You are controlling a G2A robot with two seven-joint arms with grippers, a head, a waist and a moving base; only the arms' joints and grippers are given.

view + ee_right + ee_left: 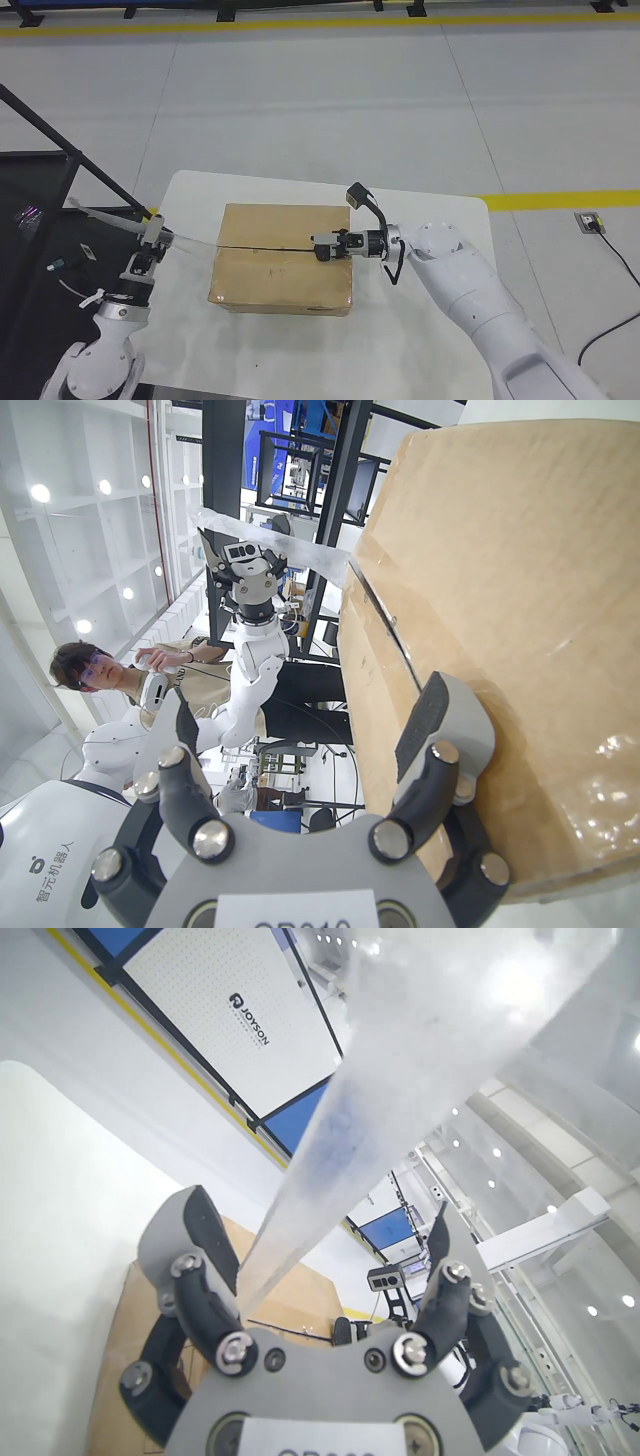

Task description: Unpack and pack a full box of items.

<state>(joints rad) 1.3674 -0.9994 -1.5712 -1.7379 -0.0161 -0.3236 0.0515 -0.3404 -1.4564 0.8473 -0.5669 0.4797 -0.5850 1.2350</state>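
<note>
While the closed box (283,258) sits on the table (420,330), the right gripper (306,700) rests spread wide on its stiff lid, and the left gripper (320,1223), spread wide too, seems stuck to thin, floppy, sticky tape (400,1078), best pinched near its end.

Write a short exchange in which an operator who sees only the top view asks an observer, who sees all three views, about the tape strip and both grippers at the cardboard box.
Operator: From above, a clear tape strip runs from the box to the left gripper. Is it clamped?
Observer: No. The left wrist view shows that gripper open, the strip lying against just one finger.
Operator: And the right gripper on the box top?
Observer: Open too. In the right wrist view one finger rests flat on the cardboard beside the seam; the other is raised off it.
</note>
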